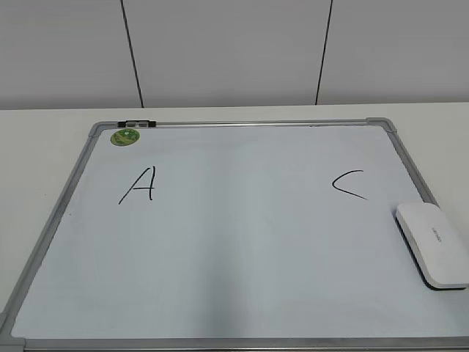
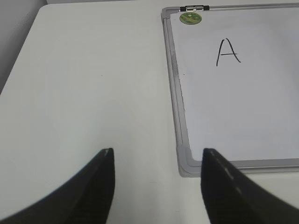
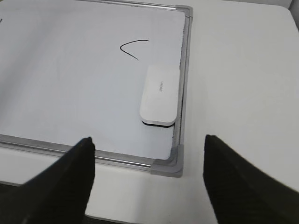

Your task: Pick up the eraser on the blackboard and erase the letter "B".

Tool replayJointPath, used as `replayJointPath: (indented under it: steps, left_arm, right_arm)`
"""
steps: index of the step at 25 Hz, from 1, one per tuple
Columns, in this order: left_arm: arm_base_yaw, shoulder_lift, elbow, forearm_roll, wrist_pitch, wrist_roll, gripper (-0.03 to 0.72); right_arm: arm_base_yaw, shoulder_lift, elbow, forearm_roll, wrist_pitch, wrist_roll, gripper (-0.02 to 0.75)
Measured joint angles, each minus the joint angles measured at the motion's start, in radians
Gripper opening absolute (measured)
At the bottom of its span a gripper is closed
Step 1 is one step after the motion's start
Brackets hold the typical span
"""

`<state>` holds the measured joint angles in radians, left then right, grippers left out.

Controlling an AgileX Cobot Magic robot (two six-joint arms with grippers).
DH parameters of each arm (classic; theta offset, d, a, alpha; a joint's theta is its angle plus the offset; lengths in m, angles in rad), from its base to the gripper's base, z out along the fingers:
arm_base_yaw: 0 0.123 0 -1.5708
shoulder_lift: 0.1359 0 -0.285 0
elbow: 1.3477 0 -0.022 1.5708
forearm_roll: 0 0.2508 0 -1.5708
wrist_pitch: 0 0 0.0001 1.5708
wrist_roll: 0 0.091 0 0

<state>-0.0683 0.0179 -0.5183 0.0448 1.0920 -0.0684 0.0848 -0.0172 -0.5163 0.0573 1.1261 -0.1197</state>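
Whiteboard lies flat on the white table, green sticker at its far-left corner. Only "A" on the left and "C" on the right are legible; the middle of the board, between them, reads blank, no "B" visible. Eraser sits on the board's right edge, just below the "C", overlapping the frame, lettering side up. Neither arm shows in the exterior view. Left claw hovers off the board's near-left corner, over bare table, fingers spread wide, nothing between them. Right claw hangs above the near-right corner, aimed at the board, fingers wide apart and empty, eraser well ahead of it and untouched.
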Motion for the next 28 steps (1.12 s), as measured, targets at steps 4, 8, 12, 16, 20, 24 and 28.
replayJointPath:
  steps: [4, 8, 12, 16, 20, 24, 28]
  left_arm:
    - [0.0, 0.0, 0.0, -0.002, 0.002, 0.0, 0.437]
    - [0.0, 0.0, 0.0, -0.002, 0.002, 0.0, 0.436]
    - [0.0, 0.0, 0.0, -0.002, 0.002, 0.0, 0.43]
    - [0.018, -0.001, 0.0, -0.002, 0.002, 0.0, 0.426]
    - [0.049, -0.001, 0.0, -0.004, 0.004, 0.0, 0.419]
    - [0.052, -0.001, 0.0, -0.006, 0.005, 0.0, 0.41]
    - [0.052, -0.001, 0.0, -0.006, 0.005, 0.0, 0.409]
  right_arm:
    - [0.0, 0.0, 0.0, 0.014, 0.0, 0.005, 0.536]
    - [0.0, 0.0, 0.0, 0.016, 0.0, 0.004, 0.536]
    - [0.0, 0.0, 0.0, 0.016, 0.0, 0.005, 0.536]
    - [-0.024, 0.0, 0.0, 0.016, 0.0, 0.007, 0.536]
    - [-0.077, 0.0, 0.0, 0.016, 0.0, 0.007, 0.536]
    - [-0.081, 0.0, 0.019, 0.016, 0.016, 0.007, 0.536]
    - [-0.081, 0.0, 0.019, 0.016, 0.018, 0.007, 0.536]
